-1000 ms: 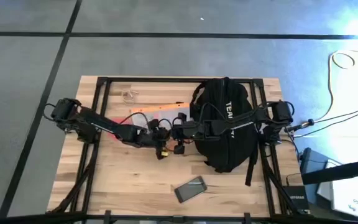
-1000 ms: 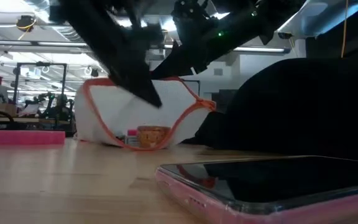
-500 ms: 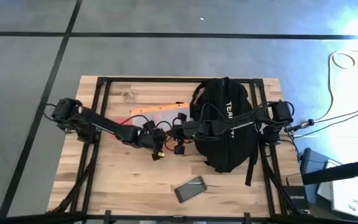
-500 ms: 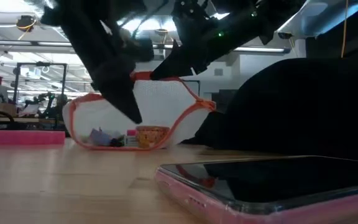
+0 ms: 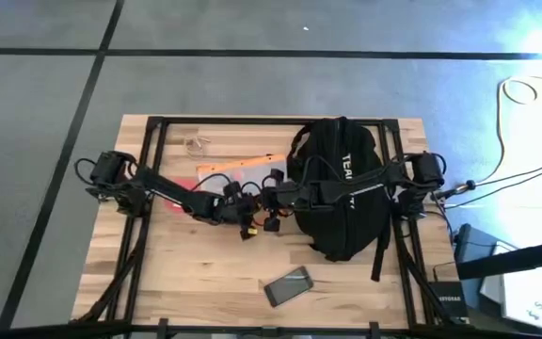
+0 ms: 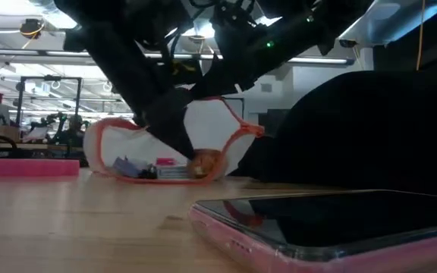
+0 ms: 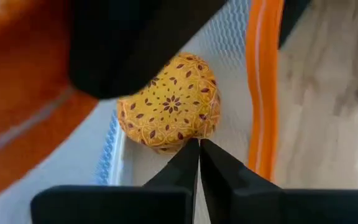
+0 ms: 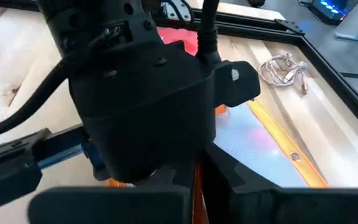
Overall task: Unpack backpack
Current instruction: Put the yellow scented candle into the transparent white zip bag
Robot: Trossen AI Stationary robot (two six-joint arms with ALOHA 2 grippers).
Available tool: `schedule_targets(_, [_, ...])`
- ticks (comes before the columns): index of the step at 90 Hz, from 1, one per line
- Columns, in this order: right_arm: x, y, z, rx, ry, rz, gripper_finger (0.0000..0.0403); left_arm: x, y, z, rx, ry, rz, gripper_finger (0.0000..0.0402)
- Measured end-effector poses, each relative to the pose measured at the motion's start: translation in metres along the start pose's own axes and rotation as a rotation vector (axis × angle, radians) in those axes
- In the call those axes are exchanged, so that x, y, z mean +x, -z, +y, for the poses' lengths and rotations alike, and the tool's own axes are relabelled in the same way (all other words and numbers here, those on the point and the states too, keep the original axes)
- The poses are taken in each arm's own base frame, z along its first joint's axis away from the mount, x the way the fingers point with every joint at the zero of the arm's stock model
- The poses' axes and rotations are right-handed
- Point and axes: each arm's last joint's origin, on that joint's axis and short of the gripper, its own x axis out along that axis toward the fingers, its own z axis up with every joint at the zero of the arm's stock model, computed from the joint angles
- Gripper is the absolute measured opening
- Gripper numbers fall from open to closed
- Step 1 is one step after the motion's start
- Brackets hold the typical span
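The backpack point(image 5: 342, 186) lies on the right half of the worktop point(image 5: 177, 273), its far end close to the far edge and its straps trailing toward the near right. Just left of it sits a white mesh pouch point(image 6: 173, 144) with orange trim, holding small items, among them a yellow patterned round tin. Both arms meet over that pouch. The left claw point(image 7: 199, 149) is pinched shut, its tips at the tin's edge against the mesh. The right claw point(image 5: 273, 198) is closed on the pouch's orange rim, crowded hard against the left wrist. A phone point(image 5: 288, 285) lies near the front edge, a pink block point(image 6: 27, 167) at the left, a small cord point(image 5: 196, 145) by the far edge. The near left worktop is open.
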Motion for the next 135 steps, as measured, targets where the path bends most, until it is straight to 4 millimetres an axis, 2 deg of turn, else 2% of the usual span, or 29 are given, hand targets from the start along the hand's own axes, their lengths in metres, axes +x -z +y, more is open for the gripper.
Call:
schedule_targets(25, [0.000,0.003,-0.001,-0.006,0.007,0.028,0.0000,0.019,0.005,0.004,0.000,-0.062,-0.013,0.0000])
schedule_targets(40, [0.000,0.007,-0.002,-0.015,0.049,0.066,0.0000,0.031,0.002,0.003,-0.096,-0.058,-0.090,0.0000])
schedule_targets(48, [-0.001,0.007,-0.003,-0.017,0.062,0.076,0.0000,0.032,0.001,0.003,-0.112,-0.047,-0.103,0.0000])
schedule_targets(68, [0.000,0.005,-0.003,-0.014,0.064,0.055,0.0000,0.032,0.002,0.005,-0.101,-0.170,-0.117,0.0000])
schedule_targets(94, [-0.001,-0.003,-0.003,0.021,0.074,0.000,0.0000,0.025,-0.003,0.001,-0.136,-0.355,-0.255,0.0000])
schedule_targets(135, [0.000,-0.002,-0.002,0.021,0.072,-0.009,0.0000,0.024,0.003,-0.005,-0.098,-0.347,-0.235,0.0000])
